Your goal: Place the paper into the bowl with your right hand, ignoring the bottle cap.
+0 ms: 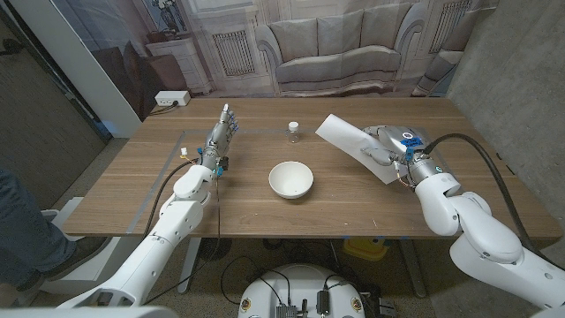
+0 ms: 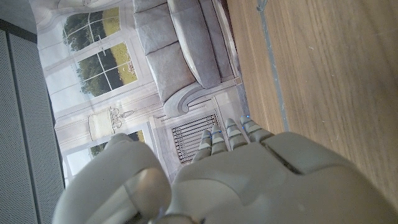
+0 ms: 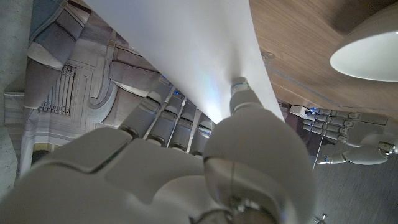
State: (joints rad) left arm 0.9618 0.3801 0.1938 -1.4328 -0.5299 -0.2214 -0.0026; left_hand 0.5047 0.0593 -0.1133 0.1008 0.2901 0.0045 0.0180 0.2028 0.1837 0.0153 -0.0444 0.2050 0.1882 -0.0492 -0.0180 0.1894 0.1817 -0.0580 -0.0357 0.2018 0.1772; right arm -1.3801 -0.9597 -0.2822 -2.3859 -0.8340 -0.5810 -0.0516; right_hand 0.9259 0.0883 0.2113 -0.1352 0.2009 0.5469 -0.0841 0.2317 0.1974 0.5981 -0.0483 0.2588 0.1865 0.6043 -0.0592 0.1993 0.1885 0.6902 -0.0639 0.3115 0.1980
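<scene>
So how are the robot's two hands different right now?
The right hand grips the white paper between thumb and fingers, as the right wrist view shows; the left hand holds nothing. The right hand is lifted with the sheet raised beside the bowl, on the bowl's right; the left hand waits raised over the table on the bowl's left, fingers stretched out straight. Both are the same pale grey, many-fingered hands.

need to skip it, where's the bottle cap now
Head view: the cap is on the clear bottle at the table's far middle, just behind the bowl, left of the paper.
</scene>
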